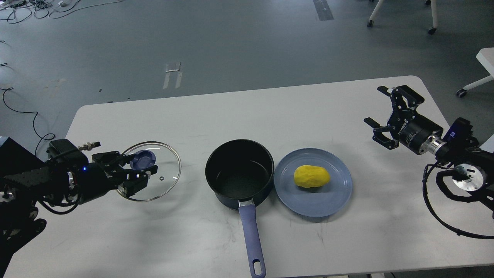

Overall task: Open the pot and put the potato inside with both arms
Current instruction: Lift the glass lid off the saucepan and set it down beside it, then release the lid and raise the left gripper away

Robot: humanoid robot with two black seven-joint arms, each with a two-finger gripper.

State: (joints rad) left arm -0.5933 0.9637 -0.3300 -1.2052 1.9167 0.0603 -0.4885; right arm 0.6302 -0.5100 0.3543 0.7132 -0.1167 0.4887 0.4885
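The pot [239,173] stands uncovered and empty at the near middle of the tabletop [193,112], dark navy with a black inside, its periwinkle handle pointing to 6 o'clock. Touching it at 3 o'clock, a blue plate [332,200] holds the lumpy yellow potato [312,176]. At 9 o'clock the glass lid [162,181] hangs in the left claw [135,170], which grips its blue knob. The right claw [380,112] hovers spread open at 2 o'clock. Beyond lies grey floor [247,42] with cables [27,7].

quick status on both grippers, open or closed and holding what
Left gripper: closed, holding the glass lid by its blue knob.
Right gripper: open, holding nothing.
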